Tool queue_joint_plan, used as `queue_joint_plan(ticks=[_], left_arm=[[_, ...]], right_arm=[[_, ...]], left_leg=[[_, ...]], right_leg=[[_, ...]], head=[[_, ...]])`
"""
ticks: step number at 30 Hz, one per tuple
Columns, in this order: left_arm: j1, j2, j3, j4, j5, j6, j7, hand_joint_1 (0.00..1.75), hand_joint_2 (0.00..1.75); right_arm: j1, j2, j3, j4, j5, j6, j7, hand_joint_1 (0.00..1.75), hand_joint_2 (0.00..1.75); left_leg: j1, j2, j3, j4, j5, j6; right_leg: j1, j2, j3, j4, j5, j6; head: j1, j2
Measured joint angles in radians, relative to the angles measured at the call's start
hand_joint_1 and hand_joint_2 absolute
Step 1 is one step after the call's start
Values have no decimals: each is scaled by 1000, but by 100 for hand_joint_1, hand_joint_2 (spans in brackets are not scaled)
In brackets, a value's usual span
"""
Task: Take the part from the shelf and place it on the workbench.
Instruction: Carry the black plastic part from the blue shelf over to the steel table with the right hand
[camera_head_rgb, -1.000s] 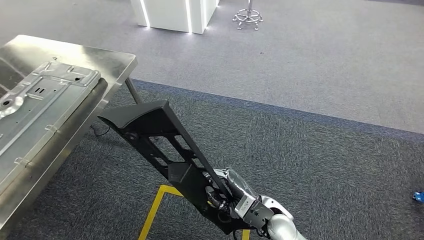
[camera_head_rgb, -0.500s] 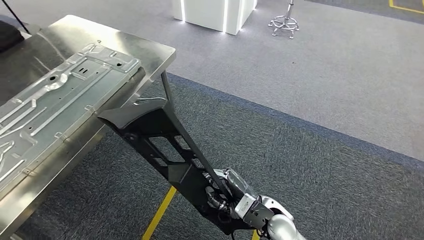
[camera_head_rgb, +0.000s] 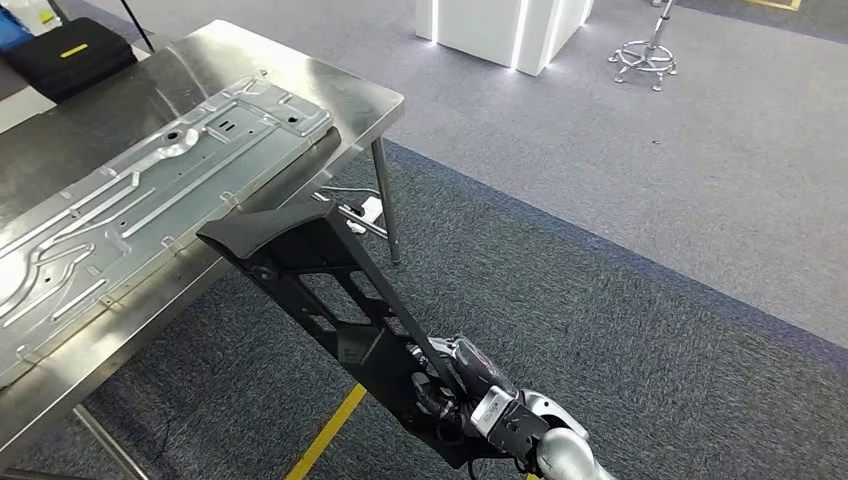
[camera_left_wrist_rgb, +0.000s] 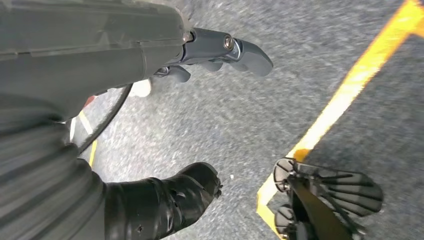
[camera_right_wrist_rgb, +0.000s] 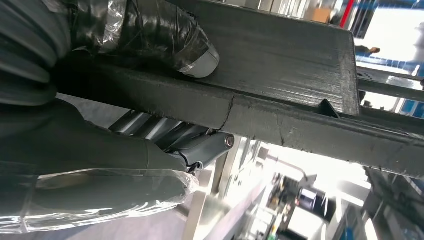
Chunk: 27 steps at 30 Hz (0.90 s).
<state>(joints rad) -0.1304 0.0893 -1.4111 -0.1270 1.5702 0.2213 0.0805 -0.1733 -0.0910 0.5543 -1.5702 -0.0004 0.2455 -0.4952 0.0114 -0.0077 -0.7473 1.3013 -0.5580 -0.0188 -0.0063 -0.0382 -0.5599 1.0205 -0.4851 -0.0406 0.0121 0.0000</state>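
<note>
The part is a long black plastic frame with open slots. My right hand grips its near end at the bottom of the head view. Its far end hangs in the air just off the edge of the steel workbench. In the right wrist view my thumb presses on one face of the part while the fingers wrap under it. My left hand hangs over the carpet with its fingers apart and nothing in it.
A large stamped metal panel lies along the workbench, and a black case sits at its far left corner. Yellow floor tape runs under the part. A white lit counter and a stool base stand across the carpet.
The camera has turned and moved, so the workbench now fills more of the left side and sits closer to the part's far end. My right hand holds the part the same way.
</note>
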Motion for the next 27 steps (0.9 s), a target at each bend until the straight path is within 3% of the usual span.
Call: queue_joint_plan(ticks=[1, 4, 6, 8, 9, 11, 12, 14, 15, 16, 18, 20, 25, 27], left_arm=[[2, 0, 0, 0, 0, 0, 0, 0, 175], [2, 0, 0, 0, 0, 0, 0, 0, 175], [0, 1, 1, 0, 0, 0, -1, 0, 175], [1, 1, 1, 0, 0, 0, -2, 0, 175], [3, 1, 1, 0, 0, 0, -2, 0, 175], [2, 0, 1, 0, 0, 0, -2, 0, 175], [0, 0, 1, 0, 0, -1, -3, 0, 175], [-3, 0, 2, 0, 0, -1, -4, 0, 175], [-2, 0, 3, 0, 0, -2, -4, 0, 175], [-2, 0, 4, 0, 0, -2, -5, 0, 175], [-1, 0, 5, 0, 0, -3, -5, 0, 175], [-2, 0, 6, 0, 0, -5, -6, 0, 175], [-1, 0, 7, 0, 0, -6, -6, 0, 175], [-3, -1, 7, 0, 0, -6, -6, 0, 175]], right_arm=[[0, 0, 0, 0, 0, 0, 0, 169, 175], [-1, 0, 0, 0, 0, 0, 0, 169, 175], [-2, 0, 0, 0, 0, 0, 0, 169, 175], [-3, 0, 0, -1, 0, 0, 0, 169, 175], [-4, 0, 0, -1, 0, 0, 0, 169, 175], [-6, 0, 0, -3, -1, 0, -1, 169, 175], [-6, 0, 0, -3, -1, 0, -1, 169, 175], [-3, -1, 0, -2, -2, 1, -1, 169, 175], [-2, -2, 0, -2, -2, 2, -1, 169, 175], [-1, -2, 0, -2, -2, 3, -1, 169, 175], [-1, -2, 0, -2, -3, 5, -1, 169, 175], [-2, -2, 0, -2, -3, 7, -1, 169, 175], [-3, -2, 0, -4, -4, 14, -2, 169, 175], [-5, -2, 0, -4, -5, 14, -3, 169, 175]], left_leg=[[1, 4, 10, -23, 24, -1], [-5, 51, 108, -221, 117, 8], [-14, 70, 135, -279, 128, 21], [-14, 50, 138, -284, 126, 34], [-12, 40, 142, -288, 127, 39], [-6, 25, 153, -296, 126, 51], [-6, 19, 155, -296, 125, 56], [-7, 6, 156, -294, 121, 63], [-7, -1, 157, -292, 118, 63], [-8, -7, 159, -290, 115, 63], [-8, -18, 167, -283, 104, 59], [-11, -24, 169, -277, 96, 51], [-9, -21, 169, -273, 85, 23], [-7, -7, 141, -210, 50, 15]], right_leg=[[0, -11, 3, 0, -3, 1], [4, -40, 17, 3, -18, 11], [9, -58, 22, 3, -25, 21], [11, -76, 28, 2, -32, 32], [9, -69, 31, 7, -39, 37], [4, -21, 6, 70, -75, 46], [1, 9, -26, 132, -102, 49], [0, 33, -106, 260, -144, 51], [0, 35, -132, 289, -140, 51], [0, 36, -141, 284, -118, 50], [0, 38, -105, 169, -31, 44], [3, 43, -59, 57, 21, 38], [3, 45, -37, 16, 22, 16], [0, 39, -25, 6, 22, 6]], head=[[0, 0], [0, 0], [1, 0], [2, 0], [2, 0], [3, 0], [4, 0], [4, 0], [4, 0], [4, 0], [4, 0], [4, 0], [4, 0], [3, 0]])
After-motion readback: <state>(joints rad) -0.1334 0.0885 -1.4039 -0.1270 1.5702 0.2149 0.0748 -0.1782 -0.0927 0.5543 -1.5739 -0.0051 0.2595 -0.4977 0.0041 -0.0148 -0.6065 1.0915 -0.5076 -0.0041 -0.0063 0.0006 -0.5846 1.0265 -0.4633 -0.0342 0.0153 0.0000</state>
